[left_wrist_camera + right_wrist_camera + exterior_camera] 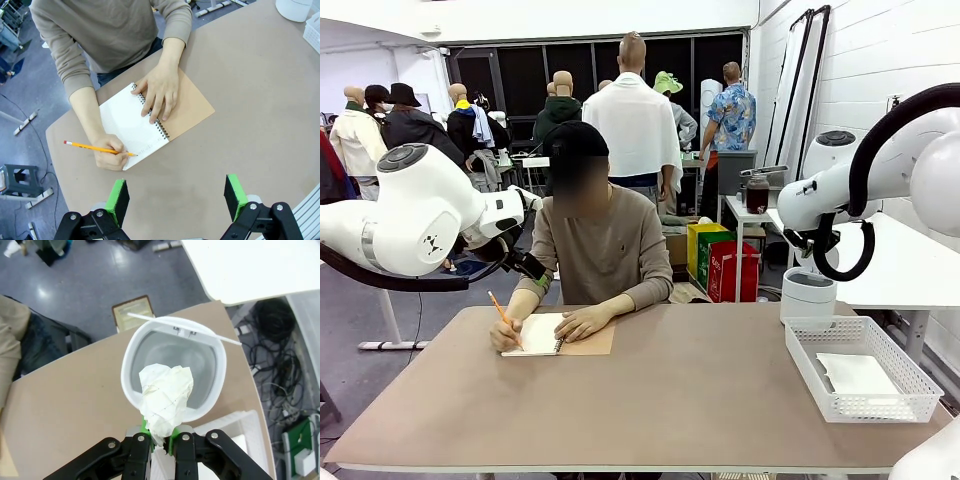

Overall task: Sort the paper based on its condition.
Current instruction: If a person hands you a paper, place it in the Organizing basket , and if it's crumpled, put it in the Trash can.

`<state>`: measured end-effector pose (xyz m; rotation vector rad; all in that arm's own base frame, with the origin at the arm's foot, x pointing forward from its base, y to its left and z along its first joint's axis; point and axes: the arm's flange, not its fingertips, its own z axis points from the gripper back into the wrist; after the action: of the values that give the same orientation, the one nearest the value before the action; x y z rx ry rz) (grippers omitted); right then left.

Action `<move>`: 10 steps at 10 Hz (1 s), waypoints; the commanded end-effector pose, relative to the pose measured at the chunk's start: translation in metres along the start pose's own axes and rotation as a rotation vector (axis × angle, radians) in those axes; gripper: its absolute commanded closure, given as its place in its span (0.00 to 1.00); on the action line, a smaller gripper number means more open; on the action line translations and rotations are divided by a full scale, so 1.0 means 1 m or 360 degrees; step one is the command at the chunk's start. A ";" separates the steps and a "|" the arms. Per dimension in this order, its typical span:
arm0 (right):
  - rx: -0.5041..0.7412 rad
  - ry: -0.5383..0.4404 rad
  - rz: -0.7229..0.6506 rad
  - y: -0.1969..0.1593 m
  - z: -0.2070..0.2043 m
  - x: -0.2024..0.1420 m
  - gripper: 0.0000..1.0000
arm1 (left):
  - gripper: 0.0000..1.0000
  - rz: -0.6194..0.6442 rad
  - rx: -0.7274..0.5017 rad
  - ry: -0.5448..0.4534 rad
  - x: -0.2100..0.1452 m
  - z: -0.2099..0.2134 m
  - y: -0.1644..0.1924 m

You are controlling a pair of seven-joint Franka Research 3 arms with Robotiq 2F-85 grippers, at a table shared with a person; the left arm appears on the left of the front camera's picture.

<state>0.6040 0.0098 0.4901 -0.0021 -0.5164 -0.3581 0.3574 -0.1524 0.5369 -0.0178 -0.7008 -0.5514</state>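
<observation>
Brown table (670,400) holds a basket (910,402) with a flat paper sheet (857,375); right tool (159,433) clenches crumpled paper (166,396) over the white bin (150,347); left tool (177,197) gapes near the notebook (125,120), writing illegible.

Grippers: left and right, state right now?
Left gripper: open, holding nothing.
Right gripper: fingers shut on a crumpled white paper sheet, over the open round white plastic bin.
</observation>
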 end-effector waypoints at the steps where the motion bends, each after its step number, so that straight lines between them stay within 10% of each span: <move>1: -0.0078 -0.0036 -0.0024 0.008 -0.014 0.009 1.00 | 0.00 -0.0005 0.0000 0.0001 0.000 0.000 0.001; 10: -0.0132 0.0015 -0.0035 0.006 -0.061 0.015 1.00 | 0.00 -0.0005 0.0000 0.0001 0.000 0.000 0.001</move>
<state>0.6399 -0.0010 0.4443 -0.0418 -0.4840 -0.3624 0.3573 -0.1524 0.5369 -0.0178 -0.7008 -0.5514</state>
